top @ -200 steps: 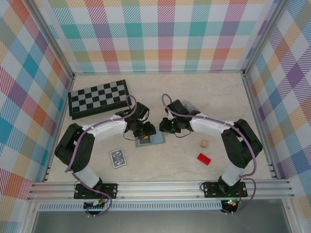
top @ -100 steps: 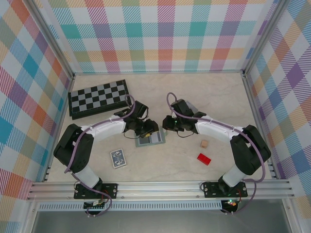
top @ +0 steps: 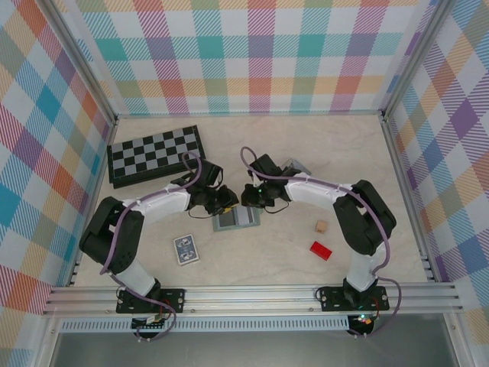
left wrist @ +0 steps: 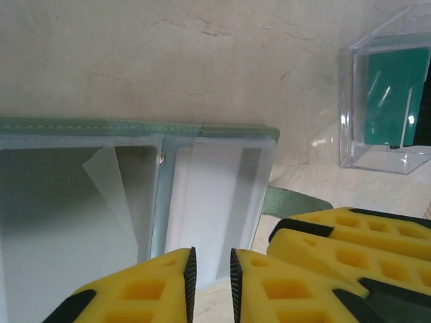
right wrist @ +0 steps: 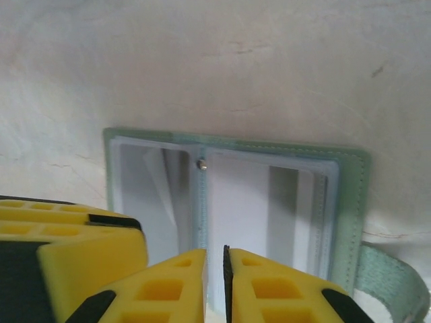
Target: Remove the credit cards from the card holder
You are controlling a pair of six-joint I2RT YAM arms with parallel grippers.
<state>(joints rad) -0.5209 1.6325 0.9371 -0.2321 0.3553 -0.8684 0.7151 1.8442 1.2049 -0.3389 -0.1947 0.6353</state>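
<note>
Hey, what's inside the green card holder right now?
The open card holder shows clear sleeves over pale cards. Their near edges are hidden behind the right gripper, and whether more cards lie underneath cannot be seen.

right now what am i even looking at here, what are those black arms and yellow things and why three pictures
Those are two robot arms bolted at the near edge of a table. The overhead picture looks down on both; the other two come from a camera on each wrist, so the yellow blocks there are that gripper's own fingers. The left gripper and right gripper hang over an open grey-green card holder with pale cards in its slots. Both pairs of jaws are nearly closed; I can't tell if either pinches a card. Also on the table: a chessboard, a playing-card pack, a red block, a small wooden cube and a clear plastic box.
</note>
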